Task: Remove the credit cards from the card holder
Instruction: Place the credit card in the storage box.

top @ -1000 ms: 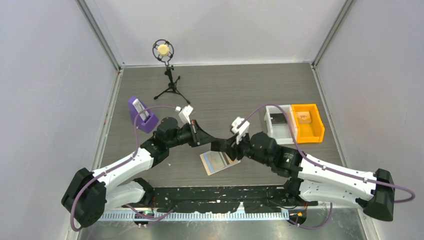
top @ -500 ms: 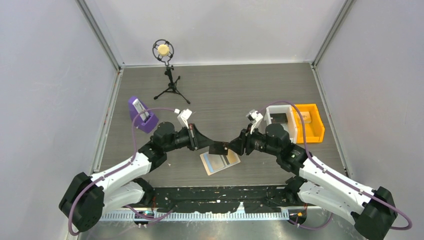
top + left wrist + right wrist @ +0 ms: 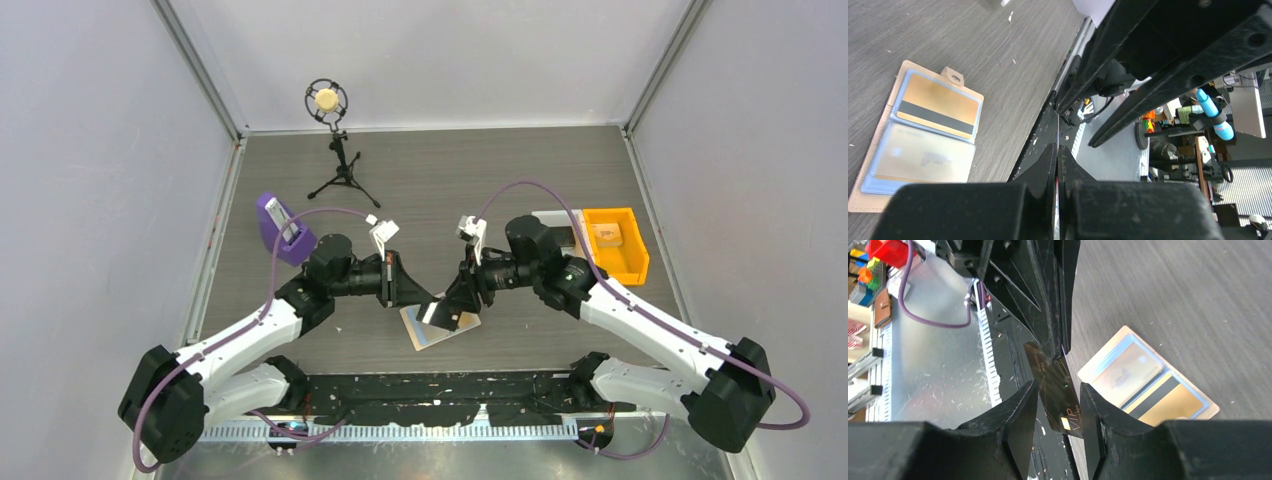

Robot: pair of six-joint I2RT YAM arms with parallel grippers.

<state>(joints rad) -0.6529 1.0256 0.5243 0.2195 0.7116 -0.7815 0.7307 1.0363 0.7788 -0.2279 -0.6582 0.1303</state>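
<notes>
The card holder (image 3: 441, 327) lies open and flat on the table near the front edge, tan outside and light blue inside (image 3: 923, 135). Two credit cards sit in its pockets: a gold one with a black stripe (image 3: 938, 107) and a pale one (image 3: 923, 157). My left gripper (image 3: 427, 297) is shut on a black credit card (image 3: 1048, 375), held above the holder and seen edge-on in the left wrist view (image 3: 1058, 135). My right gripper (image 3: 453, 305) meets it from the right. Its jaws stand open on either side of that card (image 3: 1058, 386), with a gap on the left side.
A purple wedge stand (image 3: 283, 230) with a card in it sits at the left. A microphone on a small tripod (image 3: 335, 150) stands at the back. An orange bin (image 3: 615, 245) and a white bin (image 3: 560, 222) sit at the right, behind the right arm.
The right arm has turned its gripper, with the jaws open around the black card that the left gripper holds. The left gripper has shifted slightly toward the front of the table.
</notes>
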